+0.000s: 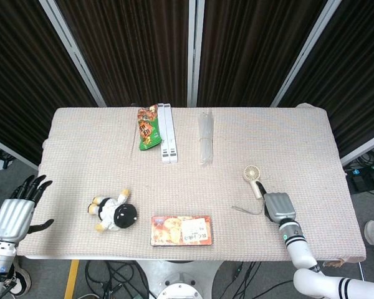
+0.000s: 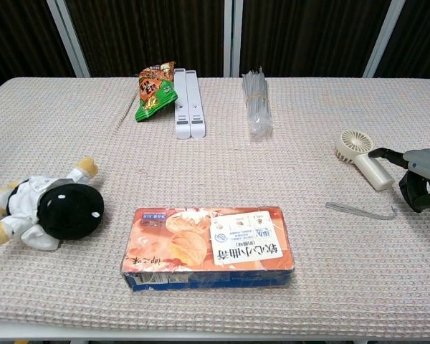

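Note:
My right hand [image 1: 277, 207] is down at the table's front right, just beside the handle end of a small cream handheld fan [image 1: 254, 177]. In the chest view the right hand [image 2: 421, 175] shows its index finger stretched toward the fan [image 2: 362, 158] and the rest curved downward, with nothing between them. A grey strap [image 2: 360, 210] trails from the fan along the cloth in front of the hand. My left hand [image 1: 15, 212] hangs off the table's left edge with fingers spread, holding nothing; a plush toy [image 1: 114, 212] is the nearest thing to it.
An orange pastry box [image 2: 209, 247] lies at the front centre, with the plush toy [image 2: 46, 208] to its left. At the back lie a green snack bag [image 1: 148, 128], white bars [image 1: 167, 132] and a clear packet [image 1: 204, 137]. The table [image 1: 287, 137] has a woven beige cloth.

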Tool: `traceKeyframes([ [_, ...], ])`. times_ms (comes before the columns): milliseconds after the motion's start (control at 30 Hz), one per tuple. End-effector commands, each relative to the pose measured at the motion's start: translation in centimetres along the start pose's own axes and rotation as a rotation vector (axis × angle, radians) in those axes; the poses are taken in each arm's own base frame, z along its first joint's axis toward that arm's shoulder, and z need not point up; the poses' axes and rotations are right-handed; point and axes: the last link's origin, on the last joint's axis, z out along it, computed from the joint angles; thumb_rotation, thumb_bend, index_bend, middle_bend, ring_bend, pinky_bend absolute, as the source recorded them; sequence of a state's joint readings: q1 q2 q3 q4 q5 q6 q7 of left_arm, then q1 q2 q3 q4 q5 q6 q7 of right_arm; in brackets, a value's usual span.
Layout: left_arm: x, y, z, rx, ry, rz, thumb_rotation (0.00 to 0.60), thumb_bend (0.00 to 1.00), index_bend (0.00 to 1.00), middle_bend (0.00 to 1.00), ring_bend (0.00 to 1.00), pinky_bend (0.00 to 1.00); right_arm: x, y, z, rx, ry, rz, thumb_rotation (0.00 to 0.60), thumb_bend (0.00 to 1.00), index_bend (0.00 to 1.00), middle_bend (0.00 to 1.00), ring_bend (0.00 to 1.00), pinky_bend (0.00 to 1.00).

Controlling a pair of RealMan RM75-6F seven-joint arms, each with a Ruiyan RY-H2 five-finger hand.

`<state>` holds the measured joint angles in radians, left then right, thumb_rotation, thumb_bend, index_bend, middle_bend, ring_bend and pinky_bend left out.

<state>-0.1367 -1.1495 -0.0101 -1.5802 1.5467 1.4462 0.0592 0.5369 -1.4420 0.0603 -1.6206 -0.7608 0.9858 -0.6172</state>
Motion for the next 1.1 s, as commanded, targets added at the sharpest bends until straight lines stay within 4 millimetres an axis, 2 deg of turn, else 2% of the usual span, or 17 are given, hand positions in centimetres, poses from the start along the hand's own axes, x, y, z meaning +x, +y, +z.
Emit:
traceKeyframes([
  [33, 0.0, 0.0, 0.0, -0.001, 0.001, 0.001, 0.6, 0.03, 0.13, 0.08, 0.01, 0.22, 0.0, 0.0, 0.2, 0.002, -0.023, 0.029, 0.6, 1.0, 0.0, 0.66, 0.58, 0.61],
  [333, 0.1, 0.0, -0.1, 0.0, 0.003, 0.001, 0.6, 0.03, 0.13, 0.08, 0.01, 0.22, 0.3, 0.0, 0.4, 0.004, -0.032, 0.046, 0.6, 1.0, 0.0, 0.66, 0.58, 0.61],
  [500, 0.2, 0.0, -0.1, -0.001, 0.01, 0.0, 0.6, 0.03, 0.13, 0.08, 0.01, 0.22, 1.4, -0.1, -0.3, 0.015, 0.031, 0.044, 0.6, 1.0, 0.0, 0.66, 0.58, 0.61],
  [767, 0.4, 0.3, -0.1, -0.007, 0.02, -0.005, 0.6, 0.03, 0.13, 0.08, 0.01, 0.22, 4.1, 0.7, -3.6, 0.036, 0.244, 0.044, 0.6, 1.0, 0.0, 0.66, 0.58, 0.61],
  [967, 0.5, 0.7, -0.2, -0.019, 0.024, -0.008, 0.6, 0.03, 0.13, 0.08, 0.01, 0.22, 5.1, 3.0, -6.8, 0.064, 0.438, 0.033, 0.6, 1.0, 0.0, 0.66, 0.59, 0.61],
  [1033, 0.5, 1.0, -0.2, -0.026, 0.026, -0.008, 0.6, 0.03, 0.13, 0.08, 0.01, 0.22, 4.9, 4.2, -7.8, 0.073, 0.489, 0.014, 0.6, 1.0, 0.0, 0.61, 0.54, 0.6],
  [1067, 0.5, 1.1, -0.2, -0.029, 0.026, -0.009, 0.6, 0.03, 0.13, 0.08, 0.01, 0.22, 4.7, 4.7, -8.2, 0.081, 0.503, -0.006, 0.6, 0.93, 0.0, 0.54, 0.45, 0.56],
  [1100, 0.5, 1.2, -0.2, -0.031, 0.027, -0.011, 0.6, 0.03, 0.13, 0.08, 0.01, 0.22, 4.4, 5.4, -8.5, 0.084, 0.51, -0.033, 0.6, 0.78, 0.0, 0.43, 0.3, 0.46],
])
